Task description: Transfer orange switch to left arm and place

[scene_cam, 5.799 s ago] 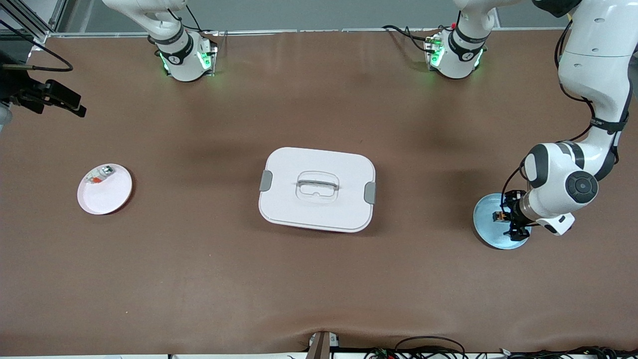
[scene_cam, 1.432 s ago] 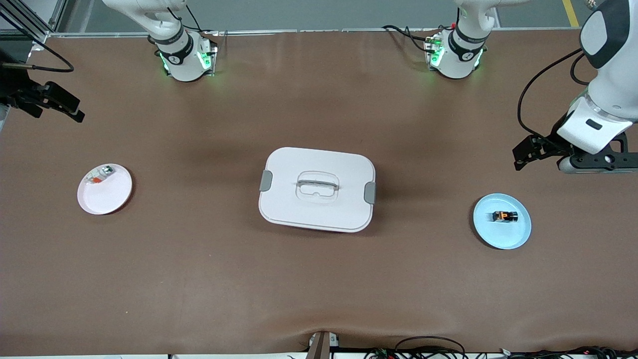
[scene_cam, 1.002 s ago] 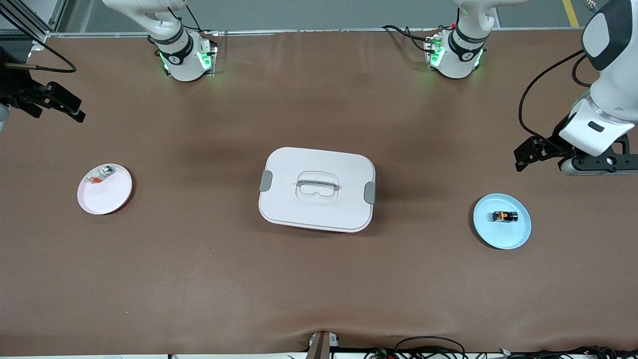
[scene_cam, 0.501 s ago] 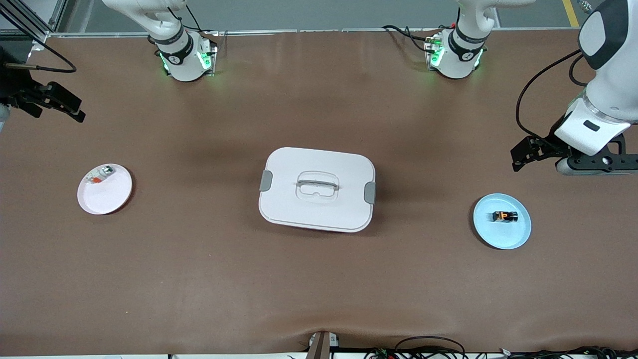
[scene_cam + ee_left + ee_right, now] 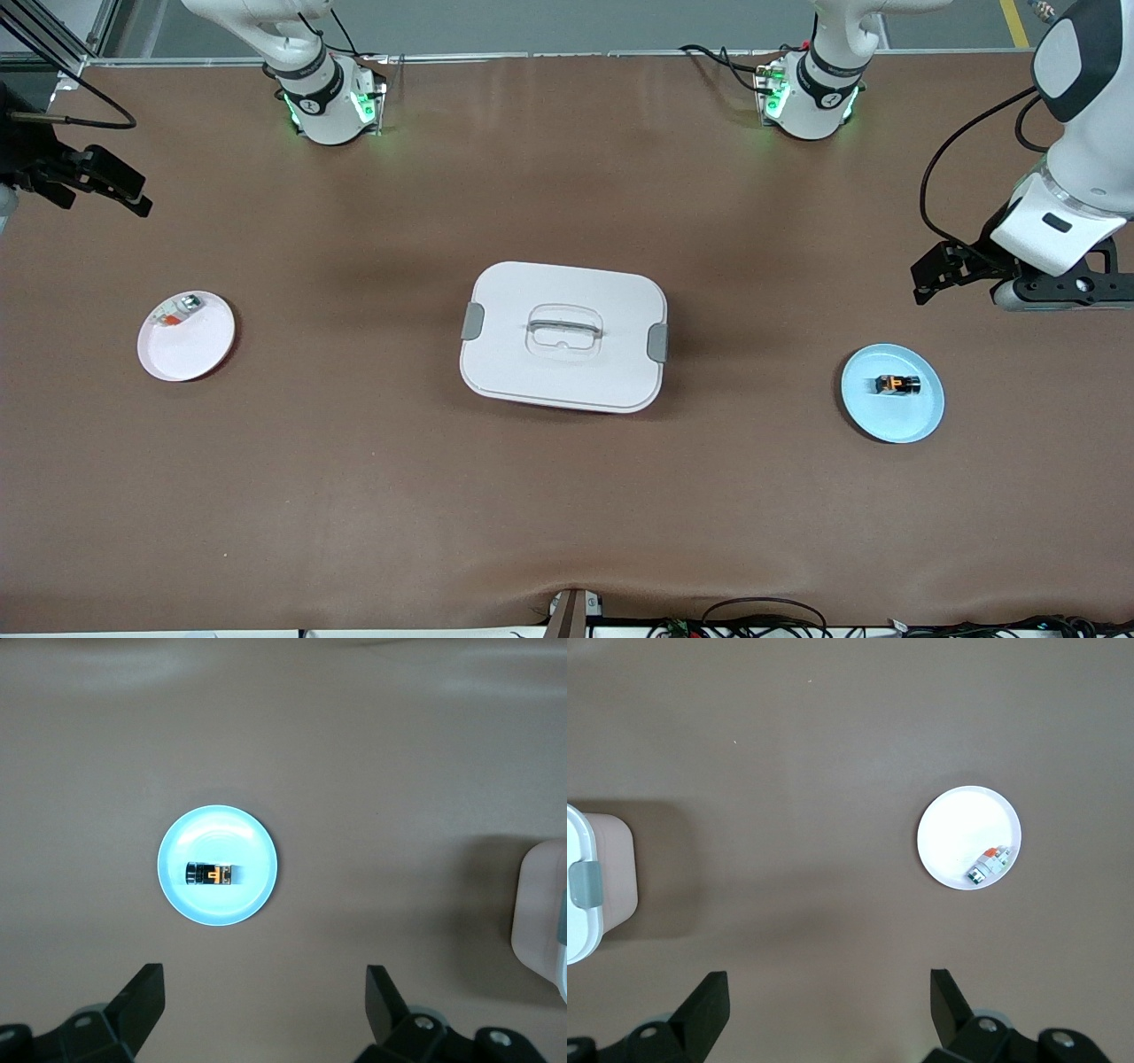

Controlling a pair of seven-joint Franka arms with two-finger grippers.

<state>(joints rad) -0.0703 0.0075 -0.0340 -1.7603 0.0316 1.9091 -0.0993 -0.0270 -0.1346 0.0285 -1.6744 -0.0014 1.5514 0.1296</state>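
The box (image 5: 563,336) sits mid-table between the pink plate (image 5: 186,336) and the blue plate (image 5: 893,393); bare tabletop (image 5: 567,514) runs wide around it, seemingly unobstructed.

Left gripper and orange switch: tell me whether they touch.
Apart. In the left wrist view the open left gripper hangs high over the table, with bare brown surface between its fingertips and the orange switch on the blue plate.

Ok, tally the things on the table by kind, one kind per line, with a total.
Plates: 2, the pink plate and the blue plate.
Small parts: 2, the orange switch on the blue plate and the silver and red-orange part on the pink plate.
Boxes: 1, the white box.
Total: 5.
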